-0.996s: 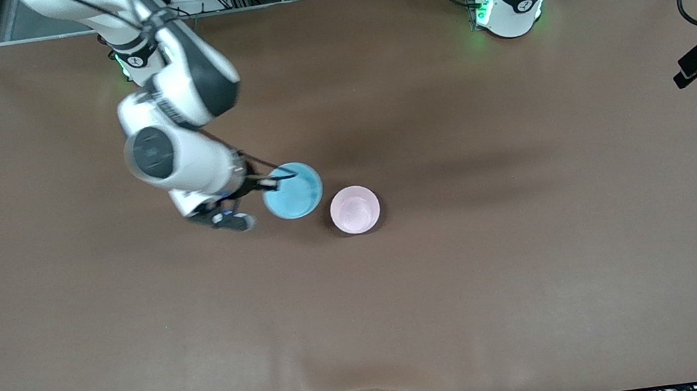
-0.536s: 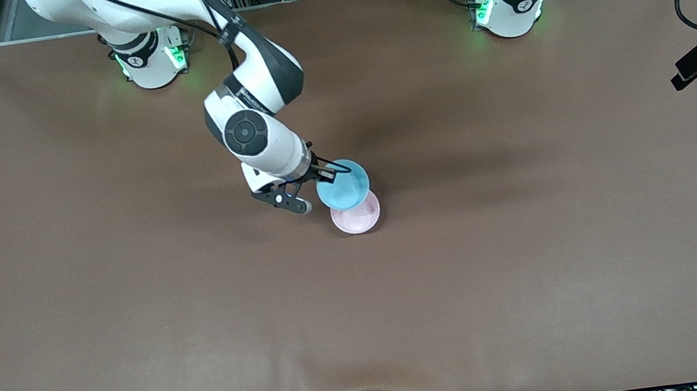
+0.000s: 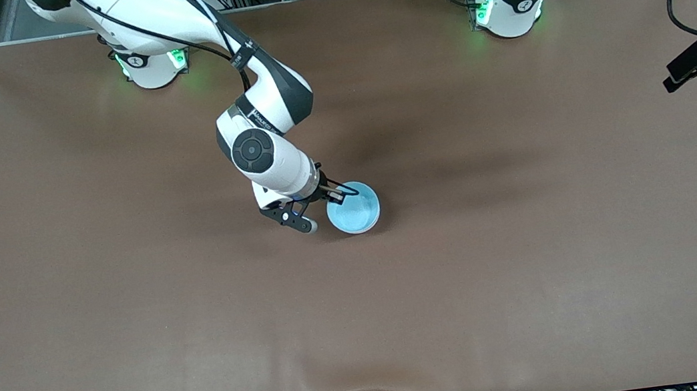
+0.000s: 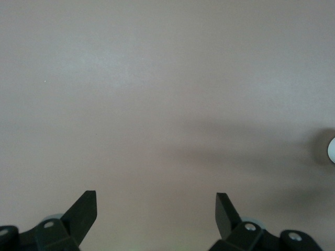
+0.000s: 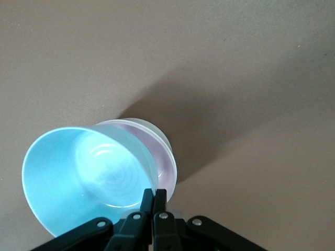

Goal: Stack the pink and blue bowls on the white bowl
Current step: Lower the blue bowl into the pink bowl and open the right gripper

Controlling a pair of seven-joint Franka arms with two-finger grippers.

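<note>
While the right end effector pinches its rim, the blue bowl sits tilted over the pink bowl mid-table, apparently to nest it.
Only a pink edge shows; the white bowl beneath is barely discernible. Left end effector waits with fingers apart over bare table.

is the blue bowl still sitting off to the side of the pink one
No, the right pincer holds the blue bowl over the pink bowl.
</note>
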